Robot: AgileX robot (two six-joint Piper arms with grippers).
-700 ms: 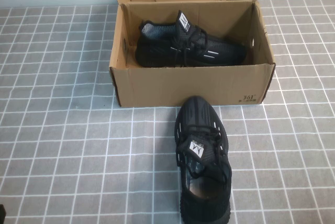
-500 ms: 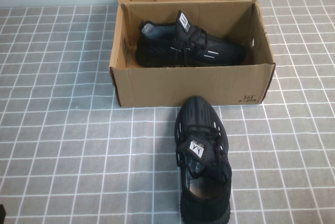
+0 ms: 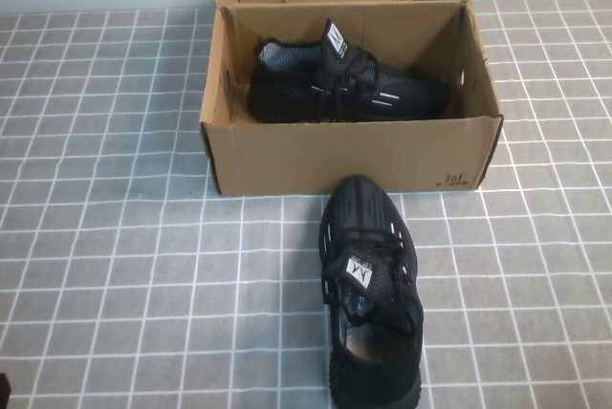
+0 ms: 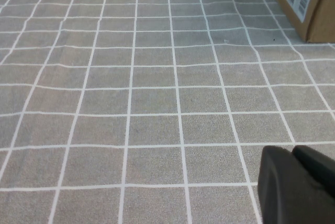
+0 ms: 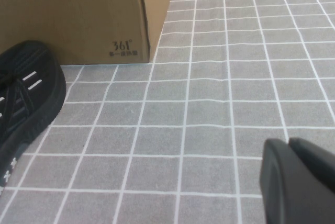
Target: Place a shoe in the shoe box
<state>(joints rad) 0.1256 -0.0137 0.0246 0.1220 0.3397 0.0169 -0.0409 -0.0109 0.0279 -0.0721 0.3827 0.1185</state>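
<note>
An open cardboard shoe box (image 3: 349, 156) stands at the back middle of the table with one black shoe (image 3: 344, 84) lying inside it. A second black shoe (image 3: 371, 290) lies on the table in front of the box, toe towards it; its toe also shows in the right wrist view (image 5: 23, 96), next to the box (image 5: 73, 14). My left gripper (image 4: 293, 153) is shut and empty above bare cloth, with a box corner (image 4: 306, 1) far off. My right gripper (image 5: 288, 148) is shut and empty, to the right of the loose shoe. Of the arms, only the tip of my left gripper shows in the high view.
The table is covered by a grey cloth with a white grid (image 3: 115, 237). The dark tip of my left gripper shows at the front left corner of the high view.
</note>
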